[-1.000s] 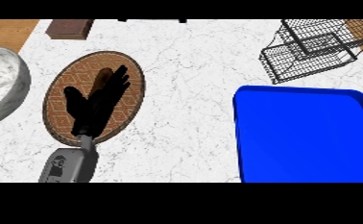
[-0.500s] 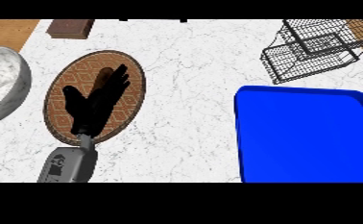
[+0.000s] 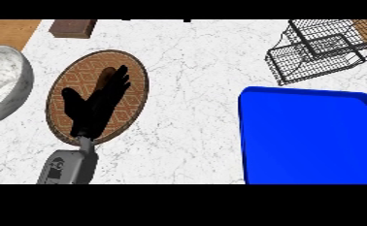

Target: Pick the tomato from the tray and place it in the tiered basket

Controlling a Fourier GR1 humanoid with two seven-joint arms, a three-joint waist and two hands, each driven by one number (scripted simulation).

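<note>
My left hand [image 3: 94, 104] rests open at the left of the head view, fingers straight and pointing up and to the right, over a brown patterned oval plate [image 3: 135, 82]. The blue tray [image 3: 308, 137] lies at the lower right, and no tomato shows on the part of it in view. The black wire tiered basket [image 3: 319, 50] stands at the upper right, beyond the tray. I see no tomato anywhere. My right hand is out of view.
A grey-white bowl [image 3: 10, 82] sits at the left edge beside the oval plate. A dark brown block [image 3: 73, 27] lies at the far left of the marble counter [image 3: 193, 74]. A wooden surface [image 3: 14, 31] shows in the top left corner.
</note>
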